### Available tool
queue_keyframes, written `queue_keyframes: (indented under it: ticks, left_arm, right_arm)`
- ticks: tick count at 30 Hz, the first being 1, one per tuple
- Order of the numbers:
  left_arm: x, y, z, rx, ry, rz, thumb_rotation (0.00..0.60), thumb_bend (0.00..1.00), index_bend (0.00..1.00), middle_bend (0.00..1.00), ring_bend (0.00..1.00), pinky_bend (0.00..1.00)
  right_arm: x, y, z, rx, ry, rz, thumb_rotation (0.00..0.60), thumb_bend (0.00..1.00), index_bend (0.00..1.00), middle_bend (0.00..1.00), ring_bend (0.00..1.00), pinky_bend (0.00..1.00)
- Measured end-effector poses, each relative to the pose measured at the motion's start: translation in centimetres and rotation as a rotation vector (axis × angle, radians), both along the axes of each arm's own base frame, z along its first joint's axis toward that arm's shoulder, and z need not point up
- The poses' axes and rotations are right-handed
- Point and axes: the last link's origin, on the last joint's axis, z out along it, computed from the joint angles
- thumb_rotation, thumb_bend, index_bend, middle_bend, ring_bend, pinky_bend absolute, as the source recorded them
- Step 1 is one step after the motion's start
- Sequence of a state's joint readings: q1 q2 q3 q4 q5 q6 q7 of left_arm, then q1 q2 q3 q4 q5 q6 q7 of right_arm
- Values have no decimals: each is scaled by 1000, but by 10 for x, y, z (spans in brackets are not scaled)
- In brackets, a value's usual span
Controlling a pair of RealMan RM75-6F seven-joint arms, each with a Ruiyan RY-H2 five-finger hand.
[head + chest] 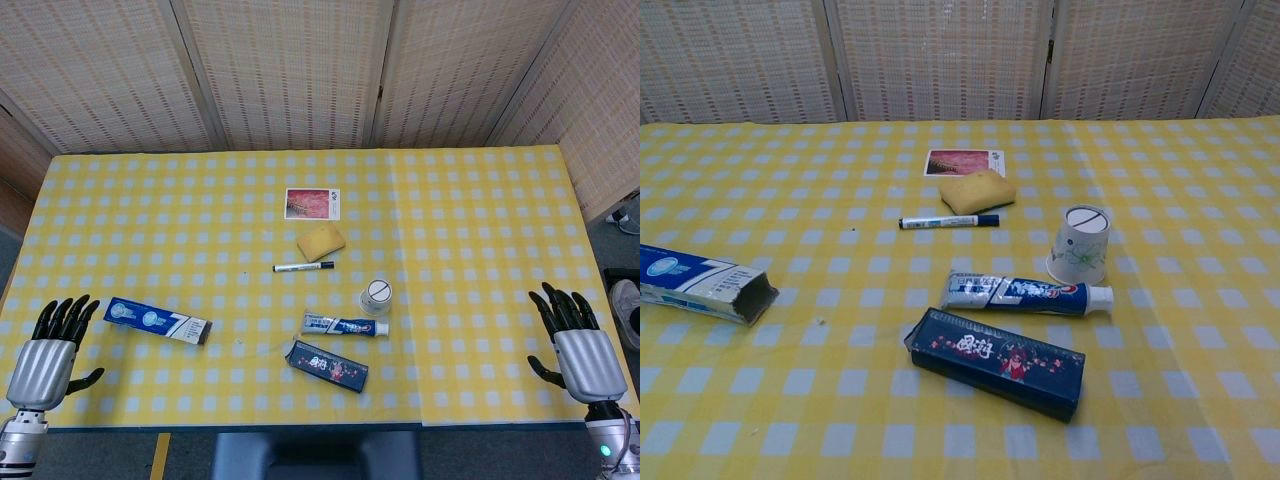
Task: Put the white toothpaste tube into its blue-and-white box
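The white toothpaste tube (345,325) (1025,293) lies flat near the table's front middle, cap pointing right. Its blue-and-white box (157,321) (702,283) lies well to the left of it, the open end facing right. My left hand (50,345) hovers open at the front left corner, just left of the box, fingers spread and holding nothing. At the front right edge my right hand (578,345) is open too, far from the tube. Neither hand appears in the chest view.
A dark blue box with red print (328,365) (997,361) lies just in front of the tube. An upturned paper cup (376,297) (1080,245) stands behind the tube's cap. Farther back are a marker pen (304,267) (948,221), a yellow sponge (321,241) (978,190) and a picture card (312,203) (963,162).
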State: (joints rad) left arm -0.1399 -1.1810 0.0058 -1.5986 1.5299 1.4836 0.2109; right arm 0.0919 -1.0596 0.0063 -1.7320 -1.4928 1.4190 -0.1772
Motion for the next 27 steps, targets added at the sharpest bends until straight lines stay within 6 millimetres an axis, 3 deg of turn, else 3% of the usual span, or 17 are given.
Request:
queue_keyframes:
  ticks: [4, 9, 19, 27]
  left_arm:
    - [0, 1, -2, -15, -2, 7, 600, 157, 132, 203, 87, 0]
    - [4, 10, -11, -78, -7, -21, 600, 159, 171, 211, 94, 0]
    - [14, 65, -39, -297, 89, -97, 600, 165, 181, 211, 94, 0]
    - [14, 93, -61, -398, 118, -82, 600, 165, 183, 211, 94, 0]
  right_arm:
    - [1, 0, 0, 8, -4, 5, 600, 274, 0, 0, 40, 0]
    - [5, 2, 3, -11, -19, 28, 600, 274, 0, 0, 39, 0]
    - [8, -6, -13, 45, -10, 21, 600, 274, 0, 0, 40, 0]
    - [7, -11, -21, 74, -3, 7, 600, 274, 0, 0, 39, 0]
